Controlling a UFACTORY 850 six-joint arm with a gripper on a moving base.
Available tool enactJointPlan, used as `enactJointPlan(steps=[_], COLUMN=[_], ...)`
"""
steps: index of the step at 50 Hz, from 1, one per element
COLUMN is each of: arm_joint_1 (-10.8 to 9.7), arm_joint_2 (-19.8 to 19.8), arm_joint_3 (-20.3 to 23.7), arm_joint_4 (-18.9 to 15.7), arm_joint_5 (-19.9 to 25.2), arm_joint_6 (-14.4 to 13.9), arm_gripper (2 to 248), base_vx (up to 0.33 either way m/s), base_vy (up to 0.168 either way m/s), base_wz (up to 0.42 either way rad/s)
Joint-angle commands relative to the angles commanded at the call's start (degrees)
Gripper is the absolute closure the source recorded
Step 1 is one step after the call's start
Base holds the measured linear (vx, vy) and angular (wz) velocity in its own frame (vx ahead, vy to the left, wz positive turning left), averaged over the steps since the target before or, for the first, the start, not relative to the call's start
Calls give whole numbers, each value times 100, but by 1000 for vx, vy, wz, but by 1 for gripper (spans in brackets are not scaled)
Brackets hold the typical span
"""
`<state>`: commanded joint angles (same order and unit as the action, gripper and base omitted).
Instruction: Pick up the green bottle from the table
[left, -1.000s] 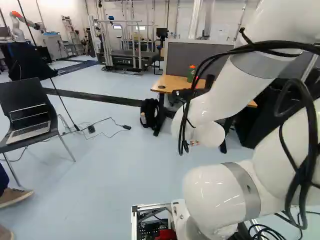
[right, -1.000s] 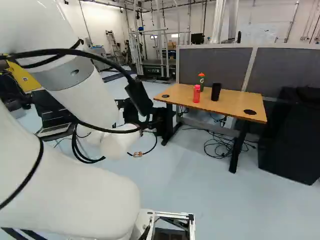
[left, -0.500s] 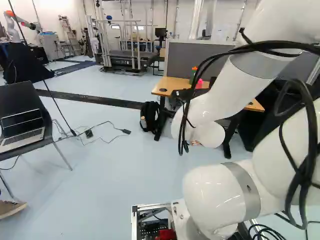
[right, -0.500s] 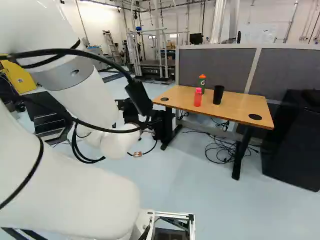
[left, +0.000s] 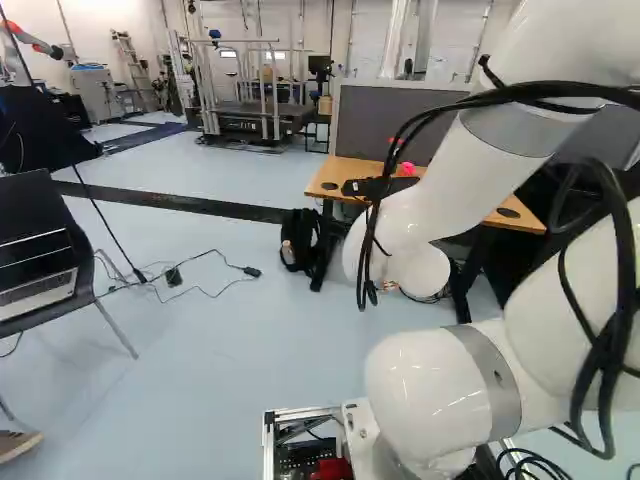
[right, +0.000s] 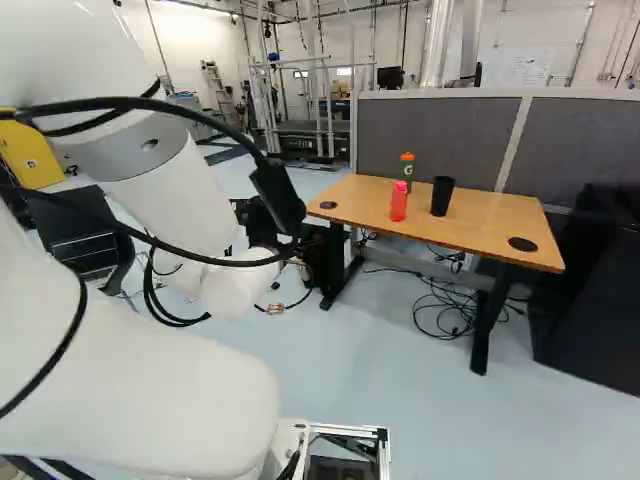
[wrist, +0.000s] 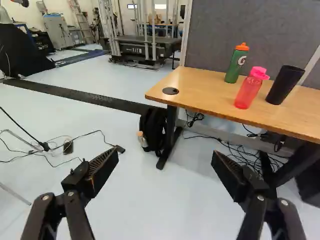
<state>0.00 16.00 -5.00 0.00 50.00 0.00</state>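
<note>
Green bottle (right: 407, 172) with an orange cap stands upright on the wooden tabletop (right: 492, 214), right of the upper middle of the right base view, behind a red bottle (right: 398, 202); a black cup (right: 442, 196) stands just beside the red one. The gripper is empty, fingers wide apart. The base has moved: in the right base view the tabletop reaches farther right than before, while the chair (left: 30, 205) has slid toward the left edge of the left base view.
</note>
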Motion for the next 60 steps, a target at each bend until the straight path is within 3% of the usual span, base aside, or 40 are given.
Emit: enactJointPlan(steps=[60], arm_joint_1=[0], arm_joint_2=[0], arm_joint_3=[0], arm_joint_4=[0], arm_joint_5=[0], arm_joint_6=[0], arm_gripper=[3], base_vx=[150], base_vy=[31], base_wz=[-49])
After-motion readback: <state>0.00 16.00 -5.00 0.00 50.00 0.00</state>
